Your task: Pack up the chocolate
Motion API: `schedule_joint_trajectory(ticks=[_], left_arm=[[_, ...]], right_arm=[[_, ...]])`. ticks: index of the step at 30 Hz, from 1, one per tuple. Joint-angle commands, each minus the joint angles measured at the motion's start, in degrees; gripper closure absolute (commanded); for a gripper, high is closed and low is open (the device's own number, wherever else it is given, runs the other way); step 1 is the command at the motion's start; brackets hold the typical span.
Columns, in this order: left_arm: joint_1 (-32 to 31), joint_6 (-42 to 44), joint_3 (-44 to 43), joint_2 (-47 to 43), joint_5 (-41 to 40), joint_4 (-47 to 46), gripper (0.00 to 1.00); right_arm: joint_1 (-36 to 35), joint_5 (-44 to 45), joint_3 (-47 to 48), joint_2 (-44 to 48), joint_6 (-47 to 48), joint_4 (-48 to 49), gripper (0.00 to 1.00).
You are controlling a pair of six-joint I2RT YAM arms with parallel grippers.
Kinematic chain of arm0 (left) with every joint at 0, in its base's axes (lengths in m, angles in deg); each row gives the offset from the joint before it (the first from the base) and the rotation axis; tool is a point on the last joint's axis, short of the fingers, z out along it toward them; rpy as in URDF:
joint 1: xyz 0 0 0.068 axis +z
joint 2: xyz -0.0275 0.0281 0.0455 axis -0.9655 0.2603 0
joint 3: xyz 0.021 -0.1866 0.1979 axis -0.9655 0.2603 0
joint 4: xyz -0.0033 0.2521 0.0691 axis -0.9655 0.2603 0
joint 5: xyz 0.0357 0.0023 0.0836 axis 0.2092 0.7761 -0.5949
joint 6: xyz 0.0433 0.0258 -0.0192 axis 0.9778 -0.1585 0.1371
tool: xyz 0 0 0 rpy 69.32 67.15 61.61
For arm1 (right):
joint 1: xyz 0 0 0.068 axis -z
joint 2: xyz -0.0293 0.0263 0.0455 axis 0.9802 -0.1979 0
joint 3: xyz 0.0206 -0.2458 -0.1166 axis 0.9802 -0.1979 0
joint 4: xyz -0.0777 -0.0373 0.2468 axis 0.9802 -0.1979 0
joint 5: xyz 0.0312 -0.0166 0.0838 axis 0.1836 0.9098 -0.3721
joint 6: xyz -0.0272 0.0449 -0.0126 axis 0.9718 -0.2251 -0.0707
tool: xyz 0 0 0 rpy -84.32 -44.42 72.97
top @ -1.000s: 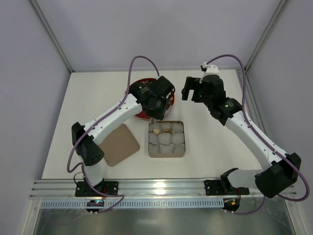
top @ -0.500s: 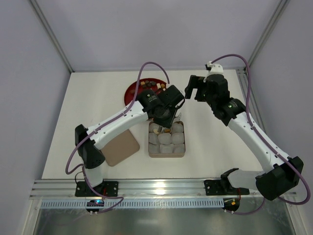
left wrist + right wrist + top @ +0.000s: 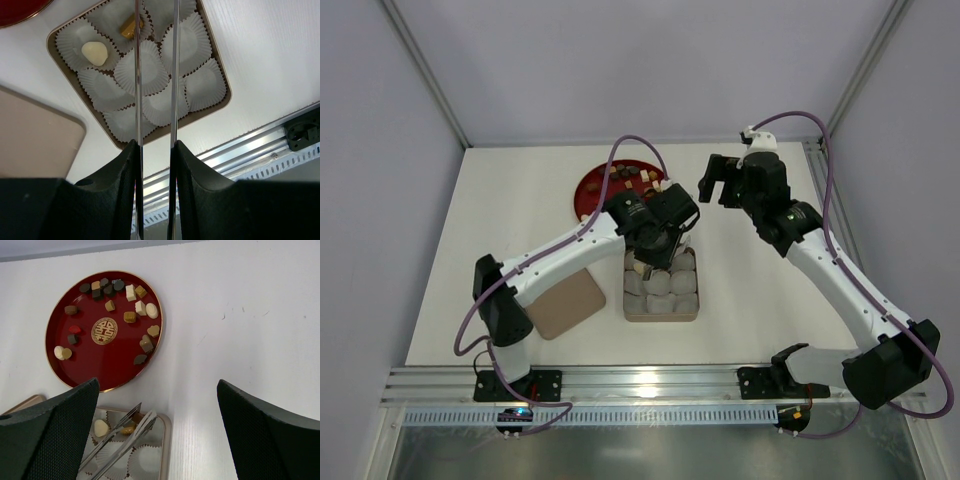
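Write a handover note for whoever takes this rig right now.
Left tool: closed on a brown chocolate, thin blades over the square tan box of white paper cups.
Right tool: open, empty, up off the table.
Done: a cream chocolate and a tan chocolate sit in two cups.
Left: the other visible cups are empty; many chocolates lie on the round red plate.

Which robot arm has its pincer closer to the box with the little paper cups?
Left. The left pincer hangs above the box, over its paper cups. The right pincer hovers apart, beyond the box's far right corner.
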State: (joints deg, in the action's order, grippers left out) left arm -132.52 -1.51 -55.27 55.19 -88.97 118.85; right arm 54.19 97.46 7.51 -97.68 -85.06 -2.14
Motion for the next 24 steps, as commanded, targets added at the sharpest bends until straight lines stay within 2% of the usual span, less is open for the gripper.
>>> schedule_joint_trajectory(ticks=[1,24], left_arm=[[-0.5,-1.2,0.8,-3.2,0.7,-2.1,0.70],[-2.0,-2.1,2.8,-3.5,0.2,-2.8,0.69]], right_arm=[[0.4,-0.5,-0.1,1.7,-0.2,1.9,0.00],[0.4,-1.1,-0.3,1.7,-0.2,1.9,0.00]])
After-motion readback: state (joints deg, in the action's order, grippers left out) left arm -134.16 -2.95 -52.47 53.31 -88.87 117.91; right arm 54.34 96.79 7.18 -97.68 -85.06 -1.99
